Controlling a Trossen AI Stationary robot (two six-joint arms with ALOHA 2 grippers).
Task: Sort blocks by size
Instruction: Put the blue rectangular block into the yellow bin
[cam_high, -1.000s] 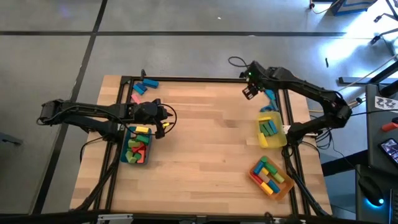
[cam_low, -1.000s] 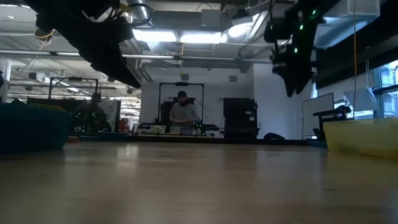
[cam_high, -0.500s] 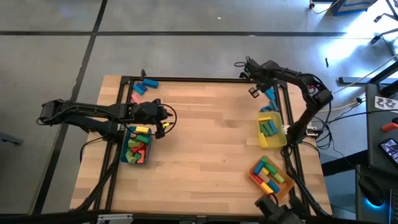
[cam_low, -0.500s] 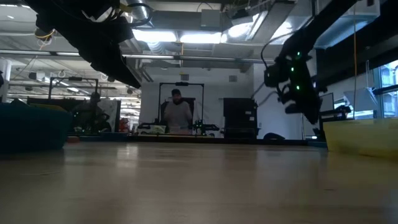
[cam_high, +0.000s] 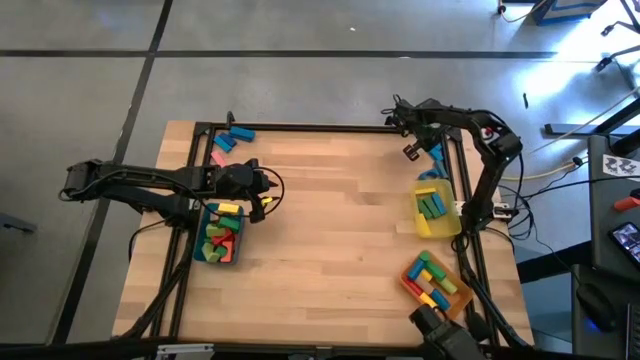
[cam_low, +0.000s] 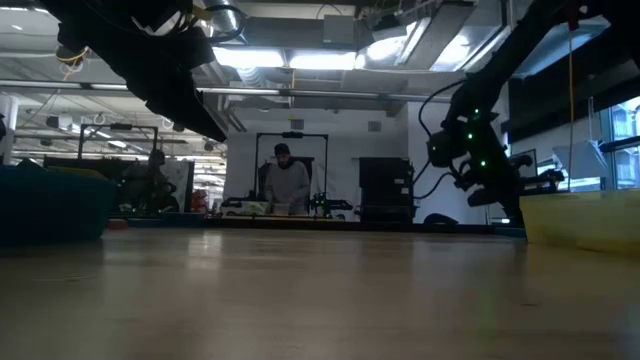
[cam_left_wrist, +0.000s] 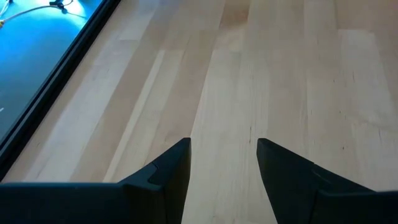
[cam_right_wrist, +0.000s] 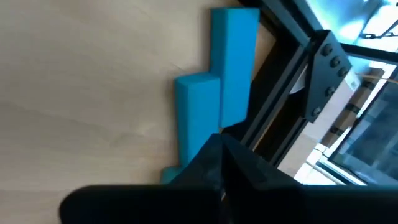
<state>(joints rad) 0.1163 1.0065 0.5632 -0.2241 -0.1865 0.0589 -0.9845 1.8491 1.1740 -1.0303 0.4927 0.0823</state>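
Two blue blocks (cam_right_wrist: 233, 68) (cam_right_wrist: 196, 109) lie side by side on the table against the black frame rail at the far right (cam_high: 435, 155). My right gripper (cam_right_wrist: 221, 152) (cam_high: 409, 151) hovers low over their near ends, shut with nothing seen between its fingers. My left gripper (cam_high: 262, 198) stands open beside the far end of the teal tray (cam_high: 199, 232), which holds red, green and yellow blocks. Only bare table shows between its fingers (cam_left_wrist: 222, 165). More blue blocks (cam_high: 236, 136) and a pink one (cam_high: 218, 157) lie at the far left. My right gripper points down over the near ends of the blue blocks (cam_right_wrist: 186, 158). Its own shut fingers hide the spot, so I cannot tell whether they touch a block.
A yellow tray (cam_high: 419, 215) with blue and green blocks sits at the right edge. An orange tray (cam_high: 405, 276) with mixed blocks is near the front right. A black frame rail (cam_high: 465, 190) borders the table. The middle of the table is bare wood. A person stands far behind (cam_low: 286, 185).
My right gripper has come down toward the blue blocks at the far right, shifting slightly to the right as its arm folded back, and its fingers have shut. My left arm has kept still.
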